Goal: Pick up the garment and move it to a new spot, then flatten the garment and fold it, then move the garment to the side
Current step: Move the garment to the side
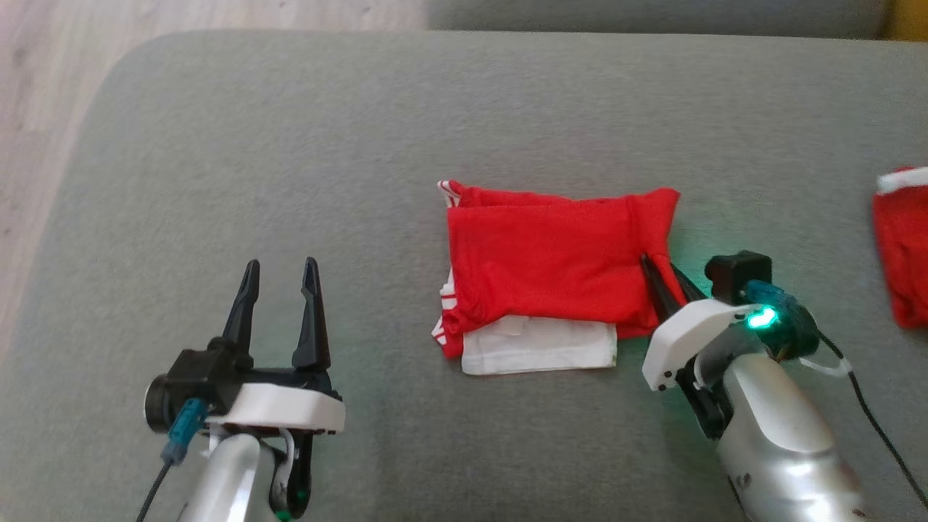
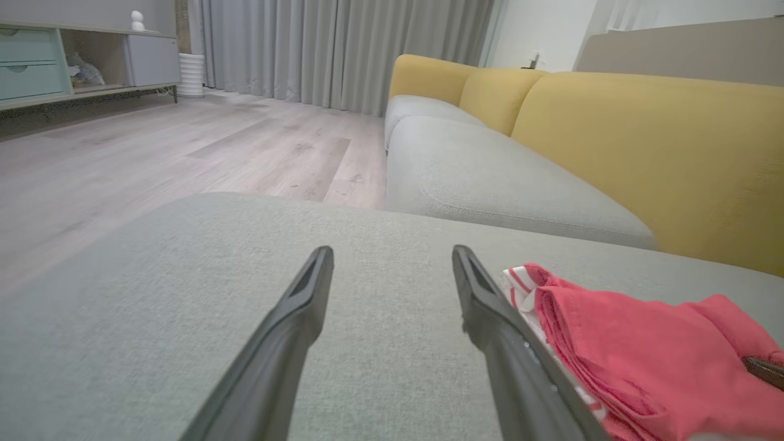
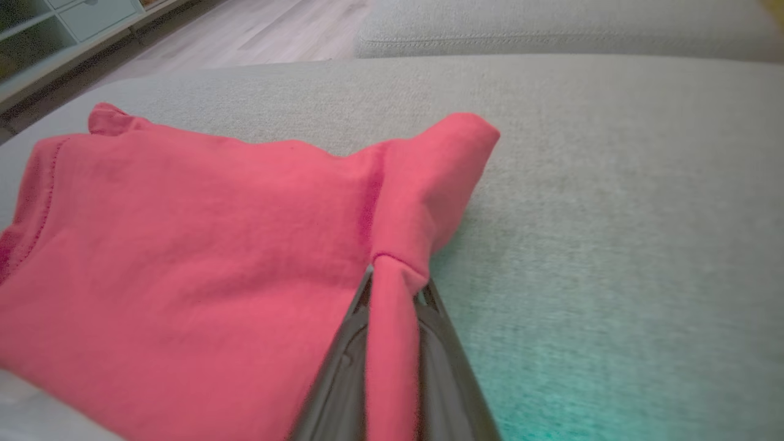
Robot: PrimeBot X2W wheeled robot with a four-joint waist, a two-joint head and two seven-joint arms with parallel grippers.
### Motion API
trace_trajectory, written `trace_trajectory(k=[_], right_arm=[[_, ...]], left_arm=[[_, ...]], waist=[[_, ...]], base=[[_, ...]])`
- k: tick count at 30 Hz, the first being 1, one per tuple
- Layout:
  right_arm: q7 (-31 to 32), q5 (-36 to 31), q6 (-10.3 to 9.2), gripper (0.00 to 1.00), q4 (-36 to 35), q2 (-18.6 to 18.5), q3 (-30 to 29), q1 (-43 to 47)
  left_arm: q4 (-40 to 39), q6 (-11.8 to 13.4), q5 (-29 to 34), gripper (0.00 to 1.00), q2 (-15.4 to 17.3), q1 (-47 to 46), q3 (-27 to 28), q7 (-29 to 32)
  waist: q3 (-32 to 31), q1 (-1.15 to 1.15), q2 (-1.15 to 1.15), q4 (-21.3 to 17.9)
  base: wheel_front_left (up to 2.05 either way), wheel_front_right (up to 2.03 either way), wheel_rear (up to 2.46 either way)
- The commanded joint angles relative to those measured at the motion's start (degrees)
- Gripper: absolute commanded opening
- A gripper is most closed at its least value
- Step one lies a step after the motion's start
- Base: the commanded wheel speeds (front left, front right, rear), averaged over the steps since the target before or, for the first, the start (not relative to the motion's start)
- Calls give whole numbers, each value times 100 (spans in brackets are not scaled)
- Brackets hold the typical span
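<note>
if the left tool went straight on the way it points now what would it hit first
Probably just the bare grey cushion: the open left tool points across it, and the red garment lies off to its right, out of that line. How low it aims is hard to judge.

A home living room: a yellow-backed sofa [image 2: 643, 141], long grey curtains [image 2: 343, 49], wood floor [image 2: 184, 147] and a sideboard [image 2: 61, 67].

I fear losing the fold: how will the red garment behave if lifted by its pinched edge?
Probably floppy: the red garment bunches into a ridge in the right gripper. Its layers lie uneven, so the fold likely slips. Looks thin, probably light.
</note>
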Motion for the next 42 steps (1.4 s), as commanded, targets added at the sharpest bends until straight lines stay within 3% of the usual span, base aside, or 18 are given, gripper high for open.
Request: trace_trajectory(k=[1,5,9,16,22,34,42], right_arm=[[-100,-215,37,0,-258,24,115,-132],[37,-789,37,0,-640,-17,277,-173],[362,-1056,37,0,-1188,-391,525,-273],[1026,-892,37,0,-2094,-1666,698,-438],[1328,-684,37,0,-2293,-2624,406,-594],[1512,-865,37,0,-1722,-3331,-348,-660],[1431,-1239,37,0,-1292,-3507,-845,-877]], left_arm=[[-187,27,39,100,13,-129,172,-55],[-194,31,32,100,13,-54,150,-55],[-208,29,40,100,13,-39,123,-55],[-262,18,82,100,13,-194,72,-55],[-238,-41,168,100,25,-336,151,-55],[-160,-136,225,100,23,-466,255,-55],[-175,-178,240,100,20,-516,318,-55]], waist=[[-131,0,0,-214],[-241,0,0,-563],[-237,0,0,-869],[86,0,0,-1198],[337,0,0,-1277],[483,0,0,-1151],[650,0,0,-1051]], base=[[0,0,0],[0,0,0],[0,0,0],[0,0,0],[0,0,0],[0,0,0],[0,0,0]])
